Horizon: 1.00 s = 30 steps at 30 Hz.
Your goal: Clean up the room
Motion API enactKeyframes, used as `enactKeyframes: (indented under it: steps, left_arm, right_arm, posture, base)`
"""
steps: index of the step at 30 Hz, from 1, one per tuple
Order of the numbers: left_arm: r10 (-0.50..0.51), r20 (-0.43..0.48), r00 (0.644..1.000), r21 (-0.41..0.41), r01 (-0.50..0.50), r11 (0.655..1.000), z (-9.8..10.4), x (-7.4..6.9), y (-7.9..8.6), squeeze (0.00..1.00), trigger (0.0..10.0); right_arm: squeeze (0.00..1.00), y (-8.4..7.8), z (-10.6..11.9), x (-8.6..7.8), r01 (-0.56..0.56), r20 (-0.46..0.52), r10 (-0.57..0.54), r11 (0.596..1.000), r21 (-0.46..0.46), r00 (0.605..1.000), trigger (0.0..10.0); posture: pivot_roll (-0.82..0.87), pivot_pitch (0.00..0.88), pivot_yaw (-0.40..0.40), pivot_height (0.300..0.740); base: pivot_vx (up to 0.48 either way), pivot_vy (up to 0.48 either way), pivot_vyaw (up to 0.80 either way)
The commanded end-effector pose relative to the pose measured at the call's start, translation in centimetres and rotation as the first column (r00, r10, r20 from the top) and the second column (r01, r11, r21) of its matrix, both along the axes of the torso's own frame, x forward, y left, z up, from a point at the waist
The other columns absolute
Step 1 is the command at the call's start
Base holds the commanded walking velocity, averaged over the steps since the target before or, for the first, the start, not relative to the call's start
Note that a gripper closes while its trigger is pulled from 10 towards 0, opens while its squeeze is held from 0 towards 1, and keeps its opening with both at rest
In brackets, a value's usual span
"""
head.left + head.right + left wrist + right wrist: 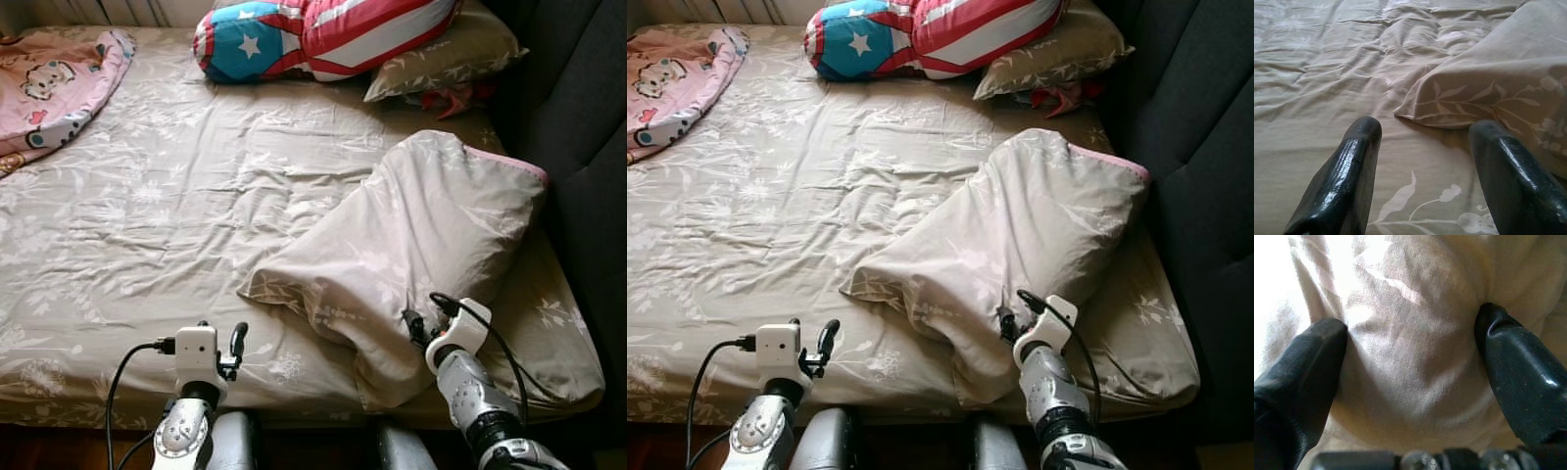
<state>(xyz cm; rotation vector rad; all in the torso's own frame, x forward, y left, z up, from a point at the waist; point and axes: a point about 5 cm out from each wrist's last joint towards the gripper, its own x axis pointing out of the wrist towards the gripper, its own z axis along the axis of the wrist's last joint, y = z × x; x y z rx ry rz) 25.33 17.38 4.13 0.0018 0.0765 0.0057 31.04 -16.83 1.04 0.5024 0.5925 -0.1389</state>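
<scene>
1. A beige floral-print pillow in a loose, crumpled cotton case (421,250) lies slanted on the right half of the bed, its far end near the right edge and its limp open flap trailing toward the foot edge.
2. The right gripper (1410,362) presses into the near end of that pillow, its two black fingers (1518,382) spread wide with a bulge of fabric between them; nothing is pinched yet.
3. The left gripper (1422,171) hovers low over the wrinkled beige floral bedsheet (176,196) near the foot edge, fingers apart and empty, aimed at the pillow's pointed flap corner.
4. To grasp well, the right fingers should probably close on the stuffed body, not just loose cloth, or the case may slide off the filling when lifted.
5. At the head edge sit a red, white and blue star-and-stripe pillow (313,34) and another beige floral pillow (451,54); a pink cartoon blanket (54,83) covers the far left corner.
</scene>
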Motion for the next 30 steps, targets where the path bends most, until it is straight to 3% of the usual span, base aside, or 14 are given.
enactKeyframes:
  steps: [1,18,19,20,21,30]
  left_arm:
    - [-0.008,-0.009,1.000,0.003,0.008,1.000,-0.1,-0.4,0.0,0.00,10.0]
    - [-0.014,-0.013,1.000,0.032,0.015,0.999,0.2,-0.8,0.4,0.00,10.0]
    - [-0.014,-0.013,1.000,0.033,0.015,0.999,0.3,-0.8,0.4,0.00,10.0]
    - [-0.015,-0.012,1.000,0.034,0.015,0.999,0.3,-0.8,0.4,0.00,10.0]
    - [-0.015,-0.011,1.000,0.036,0.016,0.999,0.3,-0.8,0.5,0.00,10.0]
    - [-0.021,-0.016,1.000,0.042,0.021,0.999,0.5,-0.8,0.5,0.00,10.0]
  right_arm:
    - [0.00,1.2,-2.3,-2.0,-0.041,-0.123,0.047,0.998,0.052,0.991,10.0]
    - [0.00,3.0,-3.0,-2.3,-0.124,-0.135,0.131,0.990,0.061,0.982,10.0]
    - [0.00,3.0,-2.9,-2.3,-0.129,-0.128,0.136,0.990,0.061,0.983,8.8]
    - [0.00,3.1,-2.9,-2.2,-0.134,-0.120,0.140,0.989,0.054,0.983,4.7]
    - [0.00,3.1,-2.8,-2.2,-0.134,-0.121,0.139,0.990,0.049,0.983,0.0]
    - [0.00,3.5,-3.1,-2.4,-0.149,-0.128,0.155,0.987,0.054,0.980,0.0]
  posture:
    - [-0.03,0.208,-0.010,0.637]
    - [0.03,0.245,0.016,0.637]
    - [0.03,0.245,0.016,0.637]
    - [0.03,0.247,0.018,0.637]
    - [0.03,0.247,0.018,0.637]
    - [0.03,0.253,0.019,0.637]
  base:
    - [0.000,0.000,0.00]
    - [0.000,0.000,0.00]
    - [0.000,0.000,0.00]
    - [0.000,0.000,0.00]
    - [0.000,0.000,0.00]
    - [0.000,0.000,0.00]
